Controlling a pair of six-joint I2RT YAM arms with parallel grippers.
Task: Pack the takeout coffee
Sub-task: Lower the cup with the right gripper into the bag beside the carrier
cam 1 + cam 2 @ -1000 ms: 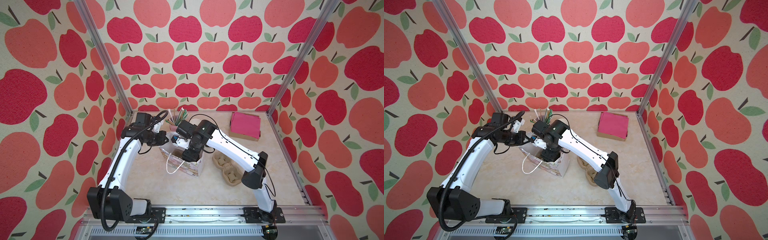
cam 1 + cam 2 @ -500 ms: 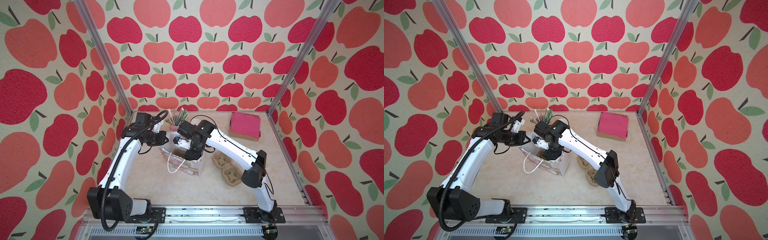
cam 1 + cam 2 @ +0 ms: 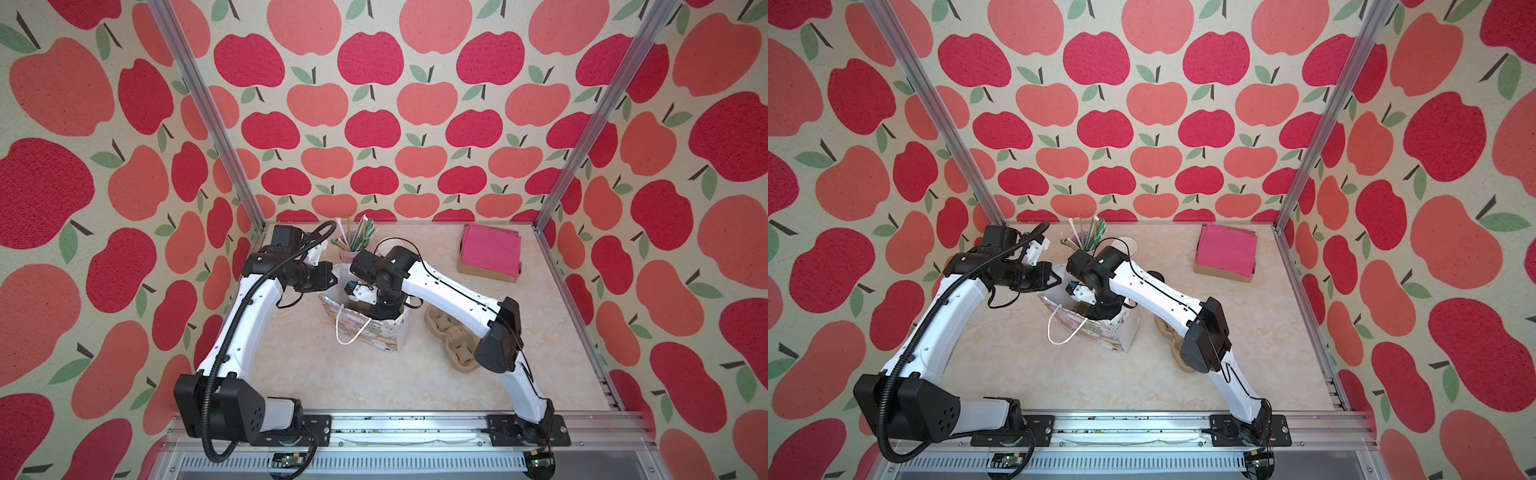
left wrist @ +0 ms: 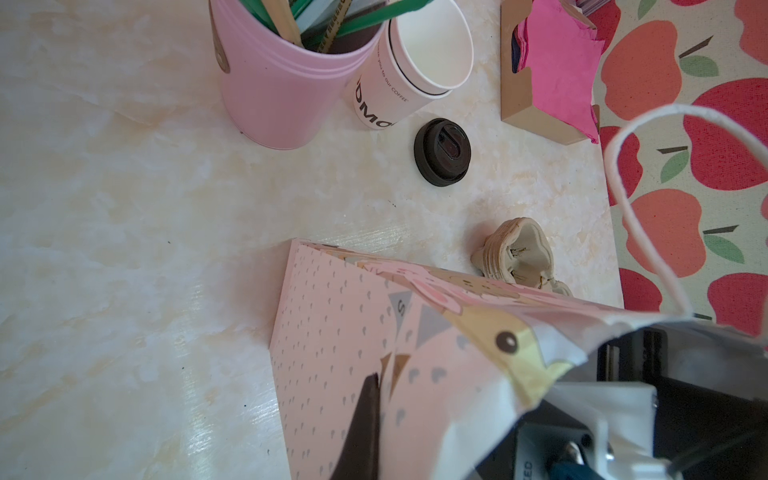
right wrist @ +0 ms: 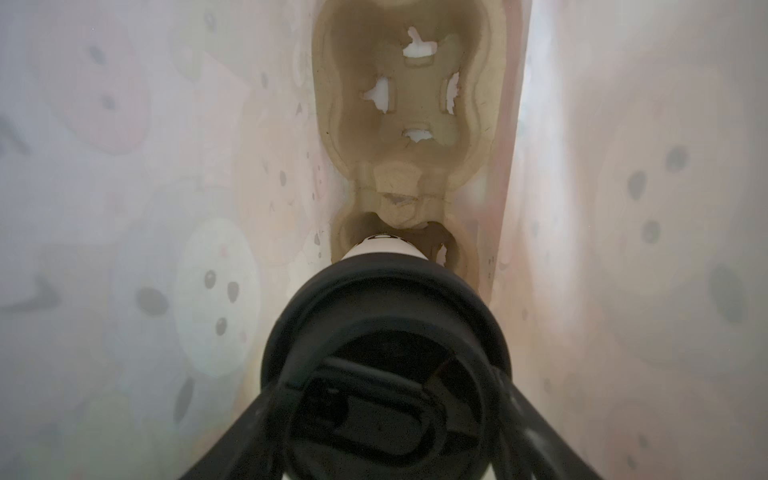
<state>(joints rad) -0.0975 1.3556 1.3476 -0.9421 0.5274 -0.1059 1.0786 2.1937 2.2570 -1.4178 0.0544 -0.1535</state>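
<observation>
Your left gripper [image 3: 332,279] is pinched fully closed on the rim of the gift bag [image 3: 365,334], which stands a little left of the table's [image 3: 374,382] middle with its mouth open. Your right gripper [image 3: 381,309] reaches down inside the bag. Its fingers [image 5: 249,428] are spread wide and clasp the white cup [image 5: 386,251] upright at its black lid [image 5: 384,316]. The cup's base seems to sit in the near pocket of the pulp carrier [image 5: 399,104] on the bag's floor, though the lid hides the contact. A second black lid [image 4: 442,151] lies between the bag and the table's back edge.
</observation>
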